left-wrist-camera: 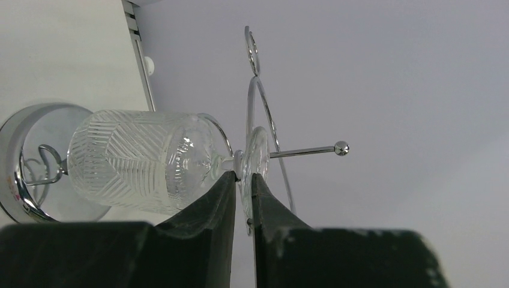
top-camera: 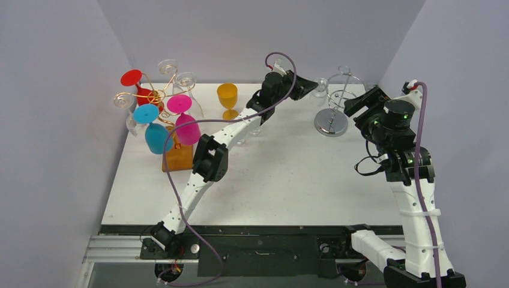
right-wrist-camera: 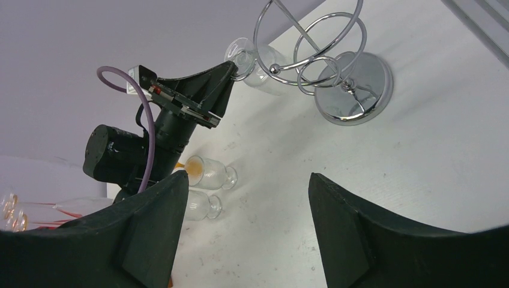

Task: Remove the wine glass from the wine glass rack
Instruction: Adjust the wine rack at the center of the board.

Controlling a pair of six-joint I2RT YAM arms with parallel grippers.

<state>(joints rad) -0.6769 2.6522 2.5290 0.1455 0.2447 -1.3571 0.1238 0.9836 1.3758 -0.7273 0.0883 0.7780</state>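
Note:
A clear cut-pattern wine glass (left-wrist-camera: 138,159) hangs upside down on the chrome wine glass rack (top-camera: 331,114), its foot on a rack arm (left-wrist-camera: 306,151) that ends in a ball. My left gripper (left-wrist-camera: 243,177) is shut on the glass's foot, one finger on each side of the disc. In the top view the left gripper (top-camera: 312,86) reaches to the rack's left side at the back of the table. My right gripper (right-wrist-camera: 249,180) is open and empty, just right of the rack in the top view (top-camera: 360,99). The right wrist view shows the rack (right-wrist-camera: 354,90) and the glass (right-wrist-camera: 258,66).
A copper rack (top-camera: 156,99) with red, blue, pink and clear glasses stands at the back left on an orange block (top-camera: 177,157). A yellow glass (top-camera: 227,96) stands upright beside it. Two clear glasses (right-wrist-camera: 210,174) stand on the table under the left arm. Walls enclose the table.

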